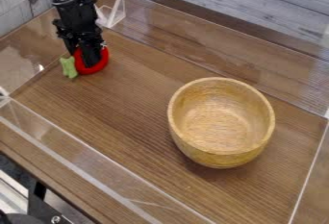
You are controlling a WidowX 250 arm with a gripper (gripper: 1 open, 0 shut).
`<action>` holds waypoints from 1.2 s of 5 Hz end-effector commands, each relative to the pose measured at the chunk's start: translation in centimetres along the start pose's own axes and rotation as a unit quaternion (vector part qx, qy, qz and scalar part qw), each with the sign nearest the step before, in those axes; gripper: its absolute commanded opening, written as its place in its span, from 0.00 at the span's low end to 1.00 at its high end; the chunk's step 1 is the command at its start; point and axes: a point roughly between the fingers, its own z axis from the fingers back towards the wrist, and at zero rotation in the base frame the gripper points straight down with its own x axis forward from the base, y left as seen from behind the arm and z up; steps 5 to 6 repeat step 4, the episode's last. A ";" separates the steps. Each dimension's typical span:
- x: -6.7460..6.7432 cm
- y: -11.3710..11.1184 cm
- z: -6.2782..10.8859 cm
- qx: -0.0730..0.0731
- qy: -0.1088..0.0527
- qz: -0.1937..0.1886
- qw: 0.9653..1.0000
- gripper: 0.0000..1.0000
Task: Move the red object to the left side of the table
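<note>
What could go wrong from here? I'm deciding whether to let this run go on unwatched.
1. The gripper looks closed on the red object, which sits low on the table; dragging it could twist it out of the fingers.
2. The clear wall is close on the picture's left; pushing further that way risks hitting it.
3. The rounded toy may roll once released.

The wooden bowl is well clear.
</note>
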 end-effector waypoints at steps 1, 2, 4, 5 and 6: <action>0.3 0.7 0.0 0.004 -0.004 0.005 1.000 0.00; 0.4 0.8 -0.2 -0.001 -0.001 0.006 1.000 0.00; 0.7 0.9 -0.4 -0.009 0.006 0.008 1.000 0.00; 0.7 0.9 -0.4 -0.009 0.006 0.008 1.000 0.00; 0.7 0.9 -0.4 -0.009 0.006 0.008 1.000 0.00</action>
